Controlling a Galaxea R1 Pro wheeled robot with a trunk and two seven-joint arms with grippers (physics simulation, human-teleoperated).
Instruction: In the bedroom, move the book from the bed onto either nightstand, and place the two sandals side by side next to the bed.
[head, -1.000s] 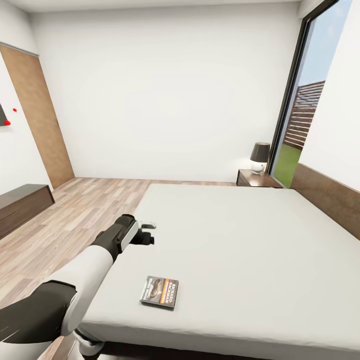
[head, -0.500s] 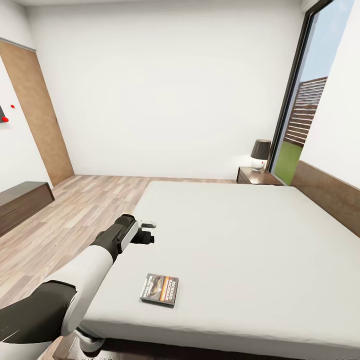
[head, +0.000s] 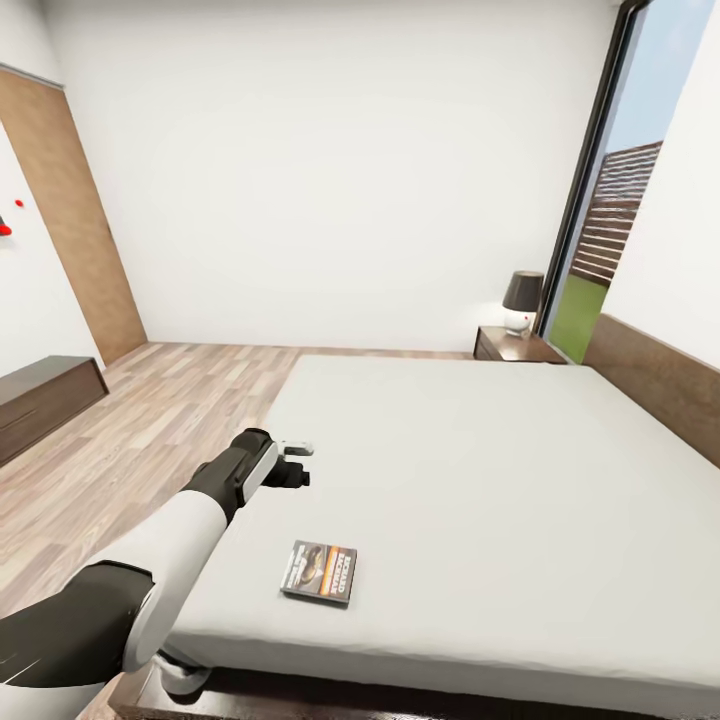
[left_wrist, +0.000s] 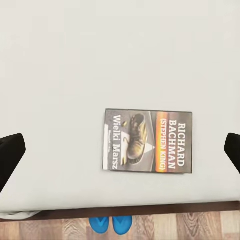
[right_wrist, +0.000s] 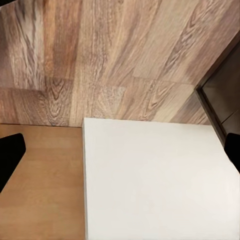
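The book (head: 320, 573) lies flat near the foot edge of the bed (head: 480, 470), cover up with an orange band. My left gripper (head: 297, 462) hovers above the mattress a little beyond the book, open and empty. In the left wrist view the book (left_wrist: 148, 141) sits between the widely spread dark fingertips (left_wrist: 10, 155). Past the bed's dark frame, two blue sandals (left_wrist: 111, 224) lie close together on the wood floor, partly hidden by the frame. A nightstand (head: 515, 345) stands at the bed's far corner. My right gripper (right_wrist: 120, 152) is open over floor.
A dark-shaded lamp (head: 522, 300) stands on the nightstand beside the tall window (head: 610, 200). A long low dark bench (head: 40, 400) and a wooden door (head: 75, 220) line the left wall. The right wrist view has wood planks (right_wrist: 115, 55) and a white panel (right_wrist: 155, 180).
The whole head view has shifted slightly, so the camera has moved. The book has not moved on the bed, and the left arm keeps its pose.
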